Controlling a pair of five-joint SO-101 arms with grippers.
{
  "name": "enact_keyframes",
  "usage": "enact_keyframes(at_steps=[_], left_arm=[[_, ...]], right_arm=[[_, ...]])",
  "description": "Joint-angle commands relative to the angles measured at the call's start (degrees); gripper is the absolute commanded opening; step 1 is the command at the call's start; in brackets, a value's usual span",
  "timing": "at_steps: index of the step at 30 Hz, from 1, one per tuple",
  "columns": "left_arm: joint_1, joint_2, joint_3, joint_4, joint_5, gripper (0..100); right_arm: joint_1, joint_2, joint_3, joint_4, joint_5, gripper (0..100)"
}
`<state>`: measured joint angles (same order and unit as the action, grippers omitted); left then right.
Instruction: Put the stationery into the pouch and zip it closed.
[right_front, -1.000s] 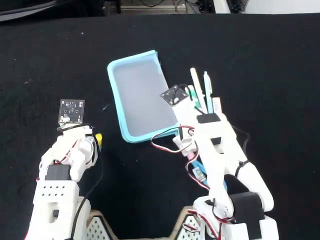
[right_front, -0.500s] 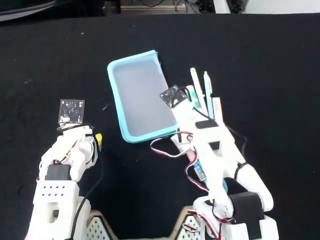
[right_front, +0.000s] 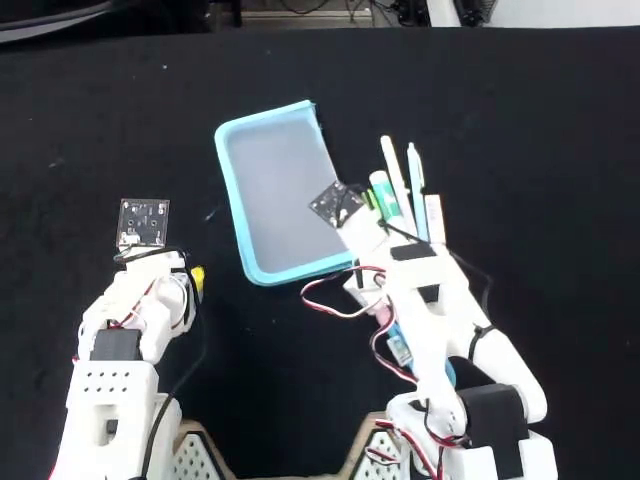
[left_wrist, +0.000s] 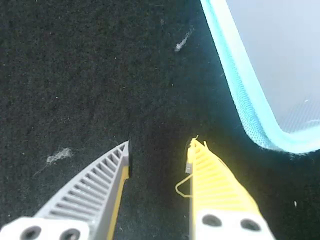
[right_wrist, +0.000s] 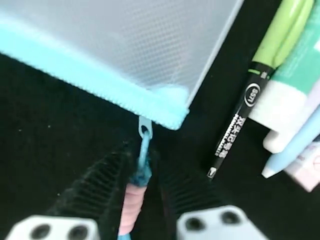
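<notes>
- While the right gripper (right_wrist: 145, 162) sits at the corner of the pouch (right_front: 280, 195), its fingers are pinched tight on the zip pull (right_wrist: 143, 145)
- Pouch lies flat on the black table (right_front: 100, 110), out in front of both arms
- Stationery (right_front: 395, 175) lined up just beside the pouch, outside it, by the right arm
- Left gripper (left_wrist: 157, 150) hovers with jaws apart over the table, near the pouch's edge
</notes>
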<state>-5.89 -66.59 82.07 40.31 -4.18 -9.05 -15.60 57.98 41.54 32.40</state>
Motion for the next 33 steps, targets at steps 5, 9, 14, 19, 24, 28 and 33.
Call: enact_keyframes(at_steps=[5,9,14,19,24,28,33], left_arm=[[0.2,-0.9,-0.7,-1.0,0.1,19],[0.5,-0.9,-0.7,-1.0,0.1,19],[0.7,-0.9,-0.9,-1.0,0.1,19],[0.6,-0.9,-1.2,-1.0,0.4,19],[-2.1,-0.9,-2.9,-0.7,0.5,19],[-9.2,-0.9,-5.4,-0.7,1.6,19],[-16.3,-0.9,-9.1,-0.5,6.7,19]], right_arm=[[0.4,-4.9,-5.1,1.1,5.2,1.0],[-1.8,-9.7,-13.4,9.8,1.6,1.0],[-8.7,-17.3,-21.6,19.3,-0.3,1.0],[-18.3,-24.8,-21.6,20.0,0.0,1.1],[-22.5,-31.3,-20.5,20.7,0.0,1.1],[-22.4,-34.9,-16.4,20.3,0.1,1.1],[-22.4,-37.5,-12.7,20.2,0.1,1.1]])
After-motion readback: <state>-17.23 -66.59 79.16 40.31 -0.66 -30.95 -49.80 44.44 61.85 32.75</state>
